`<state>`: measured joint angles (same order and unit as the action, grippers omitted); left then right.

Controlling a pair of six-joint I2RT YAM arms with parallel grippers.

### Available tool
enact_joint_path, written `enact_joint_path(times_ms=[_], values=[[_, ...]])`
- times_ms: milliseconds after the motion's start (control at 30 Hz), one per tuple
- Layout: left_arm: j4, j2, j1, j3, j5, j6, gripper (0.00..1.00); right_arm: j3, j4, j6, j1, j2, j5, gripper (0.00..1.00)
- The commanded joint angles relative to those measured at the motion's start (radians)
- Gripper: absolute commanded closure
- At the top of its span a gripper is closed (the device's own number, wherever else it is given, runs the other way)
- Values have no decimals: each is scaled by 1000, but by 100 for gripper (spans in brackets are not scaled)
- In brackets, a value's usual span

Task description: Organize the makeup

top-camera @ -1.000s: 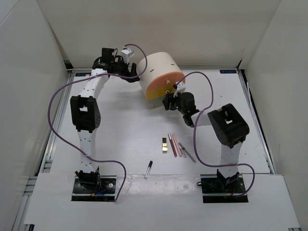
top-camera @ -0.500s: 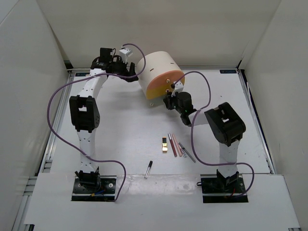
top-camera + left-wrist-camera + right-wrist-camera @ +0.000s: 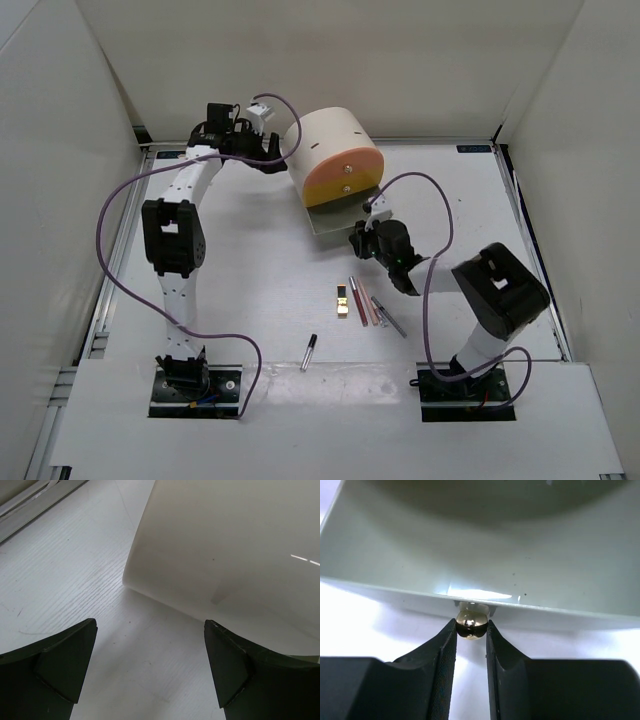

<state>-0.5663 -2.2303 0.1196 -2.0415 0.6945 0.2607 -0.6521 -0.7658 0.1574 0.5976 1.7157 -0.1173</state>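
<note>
The right gripper point(image 3: 471, 630) is drawing back nearward, pulling the grey-green drawer point(image 3: 333, 218) out of the cream box point(image 3: 335, 148), fingers clamped on its brass knob point(image 3: 471, 622). The left gripper point(image 3: 150, 650) is gaping wide at the box's far left. The pencils point(image 3: 366, 303) are lying mid-table, near of the drawer.

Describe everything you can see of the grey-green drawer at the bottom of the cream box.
The grey-green drawer is a shallow tray, smooth like plastic, standing partly pulled out of the cream box. A small shiny gold knob sits mid-front; the right gripper has its jaws shut on it.
</note>
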Motion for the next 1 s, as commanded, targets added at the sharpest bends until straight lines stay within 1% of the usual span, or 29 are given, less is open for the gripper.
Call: enact_joint_path(times_ms=[0,67,100,200,233,267,300,333,433,467,500,533,567,600,633,667,700,733,767,800,900,967], values=[[20,116,-9,17,-1,-15,2,64,98,30,65,-83,-39,89],[14,132,-8,29,-19,-17,2,92,118,39,77,-120,-42,84],[20,138,-8,33,-26,-34,2,94,118,36,77,-126,-42,71],[39,165,-8,66,-68,-73,2,60,158,15,76,-145,-54,50],[45,187,-6,87,-93,-89,2,49,178,11,80,-148,-61,41],[51,199,-8,99,-111,-107,2,36,222,8,83,-160,-61,38],[51,211,-6,115,-124,-135,2,14,249,2,80,-169,-61,30],[57,242,-9,131,-136,-153,2,11,276,5,83,-185,-61,28],[88,325,-9,228,-179,-224,2,6,391,39,87,-264,-67,26],[94,352,-9,283,-197,-242,2,6,431,57,96,-292,-73,26],[101,380,-9,317,-204,-251,2,11,526,76,99,-354,-76,26],[106,438,-9,351,-216,-329,2,17,578,112,111,-393,-103,26],[112,469,-3,430,-246,-362,2,23,630,137,114,-430,-110,28],[120,536,2,470,-271,-394,2,29,751,174,119,-506,-110,29],[118,573,12,516,-301,-456,2,31,832,201,117,-537,-122,33],[121,607,46,611,-363,-481,2,32,906,232,113,-568,-134,34],[120,665,63,654,-378,-501,2,38,1044,254,117,-624,-134,36],[121,696,84,700,-394,-520,2,40,1109,302,120,-654,-137,37],[118,727,110,745,-415,-558,2,46,1164,320,126,-675,-128,42],[97,776,171,804,-497,-575,2,63,1247,332,129,-703,-110,44],[42,843,262,891,-587,-643,2,107,1330,389,154,-789,-73,47],[23,908,311,931,-624,-679,2,124,1355,419,156,-801,-70,47]])
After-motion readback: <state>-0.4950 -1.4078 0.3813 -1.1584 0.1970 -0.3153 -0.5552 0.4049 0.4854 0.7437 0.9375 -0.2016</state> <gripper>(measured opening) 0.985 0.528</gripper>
